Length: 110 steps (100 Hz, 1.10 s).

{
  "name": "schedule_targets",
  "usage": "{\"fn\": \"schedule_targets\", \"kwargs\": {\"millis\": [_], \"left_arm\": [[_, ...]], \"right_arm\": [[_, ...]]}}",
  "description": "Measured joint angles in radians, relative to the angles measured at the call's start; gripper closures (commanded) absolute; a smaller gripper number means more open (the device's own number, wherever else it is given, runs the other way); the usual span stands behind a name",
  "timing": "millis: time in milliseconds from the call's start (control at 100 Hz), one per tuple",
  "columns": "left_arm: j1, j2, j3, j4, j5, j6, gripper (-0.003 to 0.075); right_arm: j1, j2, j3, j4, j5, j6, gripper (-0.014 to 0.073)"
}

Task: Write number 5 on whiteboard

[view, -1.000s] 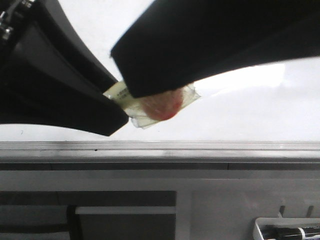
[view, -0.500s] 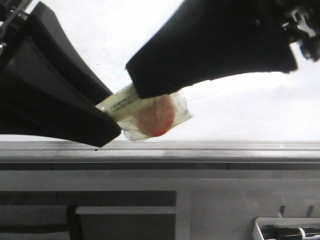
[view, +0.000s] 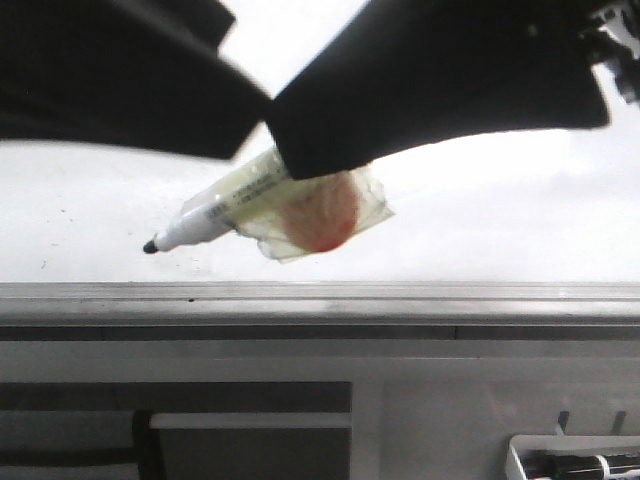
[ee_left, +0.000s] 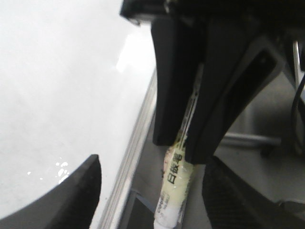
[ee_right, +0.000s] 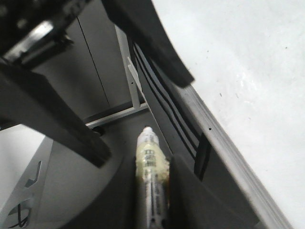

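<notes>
R gripper (view: pixel 300 165) pinches marker (view: pixel 215 215), tip bare just above whiteboard (view: pixel 90 215) rail. L gripper (ee_left: pixel 86 191): can't tell. No 5 visible. Risk: taped barrel slips, strokes wobble.

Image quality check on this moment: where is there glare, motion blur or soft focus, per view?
Front view: glare band on the whiteboard; left tool smeared by blur, marker fairly sharp. Left wrist view: board blown out, near finger soft. Right wrist view: marker and fingers near the lens are out of focus.
</notes>
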Motion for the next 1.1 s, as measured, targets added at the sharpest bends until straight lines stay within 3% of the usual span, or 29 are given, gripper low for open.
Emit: {"fn": "schedule_targets", "kwargs": {"millis": [240,410,670,1100], "left_arm": [[0.166,-0.277,0.098,-0.004,-0.032,-0.17,0.0524],[0.291,-0.461,0.222,-0.017,-0.037,-0.223,0.0743],[0.359,-0.558,0.285,-0.087,-0.036,-0.232,0.0741],[0.359,-0.558,0.287,-0.108,-0.036,-0.233,0.0741]], "right_arm": [[-0.043,-0.041,0.0,-0.002,-0.131,0.0,0.0656],[-0.168,-0.04,-0.016,-0.002,-0.136,0.0,0.0656],[-0.296,0.007,-0.095,-0.004,-0.061,0.0,0.0655],[-0.33,0.114,-0.107,-0.016,-0.055,0.0,0.0655]]}}
